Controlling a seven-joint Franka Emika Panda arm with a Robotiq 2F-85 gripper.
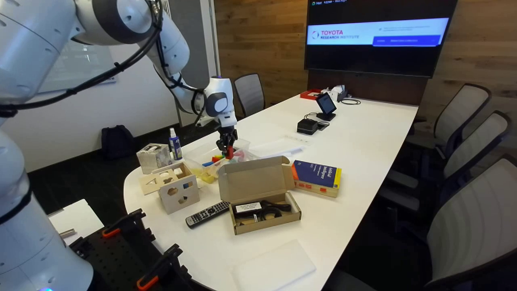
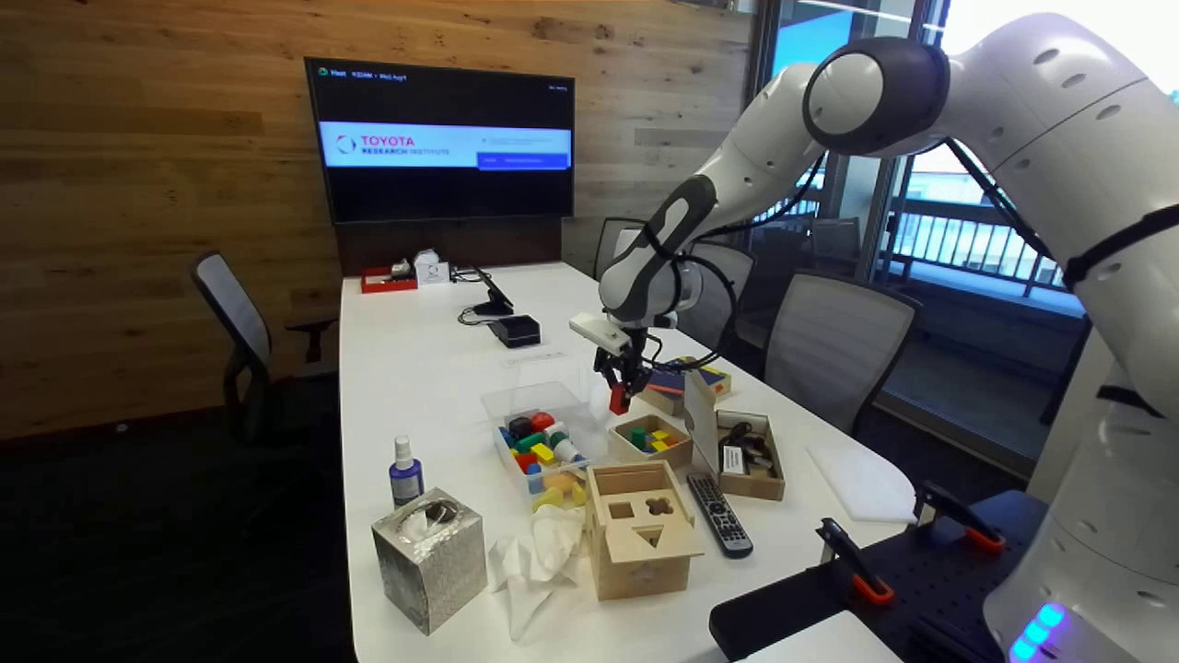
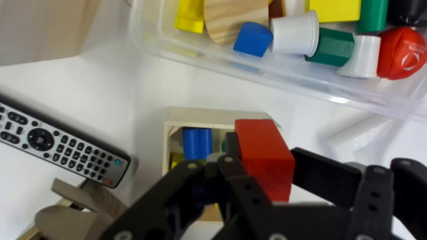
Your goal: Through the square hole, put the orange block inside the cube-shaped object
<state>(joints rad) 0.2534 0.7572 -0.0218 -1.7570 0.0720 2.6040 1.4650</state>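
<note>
Claw (image 2: 621,387): clamped on the orange-red block (image 3: 267,160), above the desk (image 2: 433,387); pickup looks done
Wooden cube (image 2: 636,523): nearer, well apart
Square hole (image 2: 622,509): carrying over, insertion remain

fingers (image 3: 323,176) 2 | gripped orange-red block (image 3: 267,163) 1 | wooden cube (image 1: 180,192) 1 | small wooden box (image 3: 217,115) 1 | cardboard box (image 1: 254,180) 1 | remote (image 2: 720,517) 1 | tissue box (image 2: 451,564) 1 | spray bottle (image 2: 406,479) 1 | clamps (image 2: 857,562) 2 | red tray (image 2: 389,286) 1 | wall screen (image 2: 447,198) 1
</note>
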